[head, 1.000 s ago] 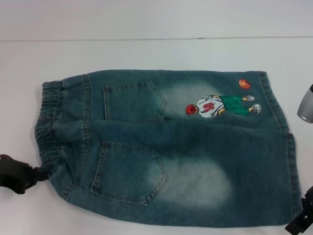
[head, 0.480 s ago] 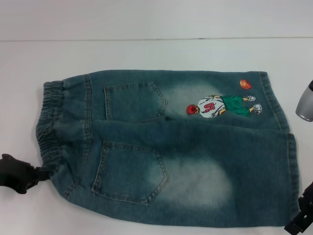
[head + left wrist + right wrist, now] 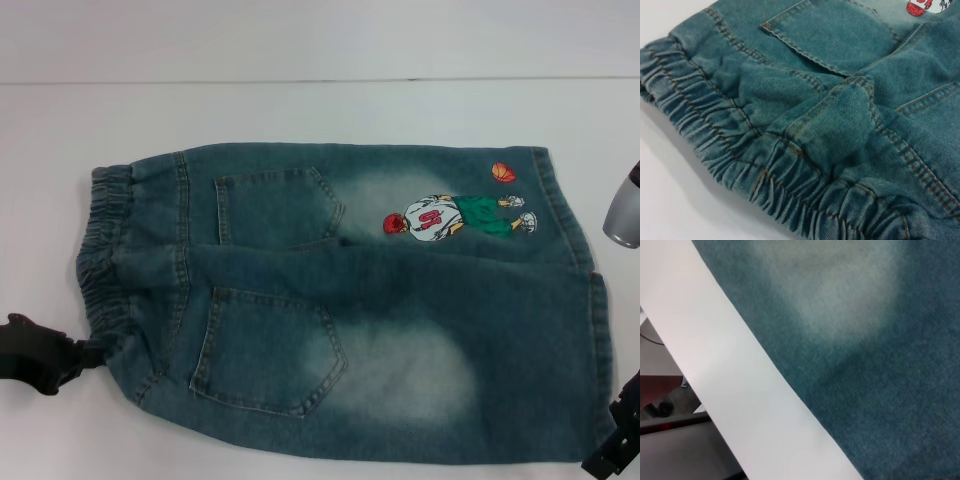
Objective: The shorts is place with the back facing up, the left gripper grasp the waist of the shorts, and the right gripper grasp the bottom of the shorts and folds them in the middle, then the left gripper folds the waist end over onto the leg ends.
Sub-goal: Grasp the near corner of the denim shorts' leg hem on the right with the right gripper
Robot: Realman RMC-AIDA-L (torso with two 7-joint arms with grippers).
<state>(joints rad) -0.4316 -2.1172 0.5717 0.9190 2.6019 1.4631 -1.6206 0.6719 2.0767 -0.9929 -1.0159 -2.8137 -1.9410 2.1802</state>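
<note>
I see the shorts [image 3: 350, 310] lying flat, back up, on a white table [image 3: 300, 110], with broad bare surface beyond them and only a thin strip at the near edge. The embroidered player's jersey carries a red number I cannot read, near the orange ball [image 3: 503, 172]. My left gripper [image 3: 40, 350] sits low against the near corner of the waist [image 3: 100, 260] and my right gripper [image 3: 620, 440] by the bottom of the shorts [image 3: 590, 320]; the left is clenched on the fabric, but I cannot tell whether the right is clenched.
</note>
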